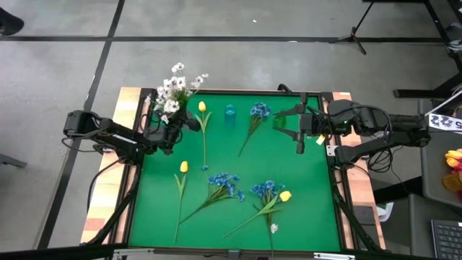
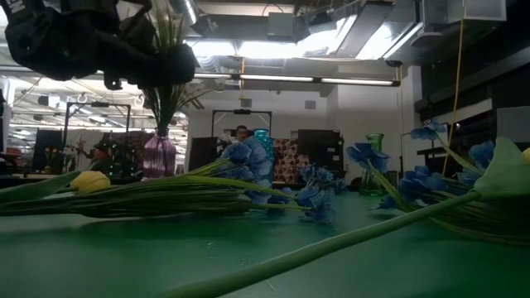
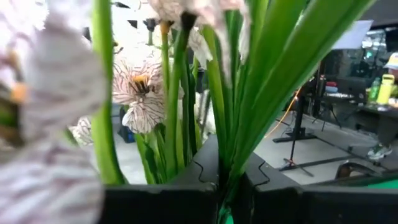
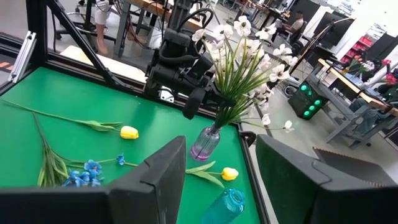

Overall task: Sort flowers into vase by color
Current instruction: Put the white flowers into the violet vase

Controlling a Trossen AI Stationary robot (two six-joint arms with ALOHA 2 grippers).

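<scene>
White flowers [image 4: 239,56] upright in purple vase [image 4: 205,144]

Green mat [image 1: 303,188], purple vase [image 4: 205,144], white flowers [image 1: 173,90], yellow tulip [image 1: 184,167]

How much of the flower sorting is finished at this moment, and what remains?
Done: nearly all white flowers stand in the purple vase. In hand: the left gripper is shut on their stems above that vase. Left: yellow tulips and blue flowers lie on the green mat; the blue vase looks empty. The right gripper waits open.
</scene>
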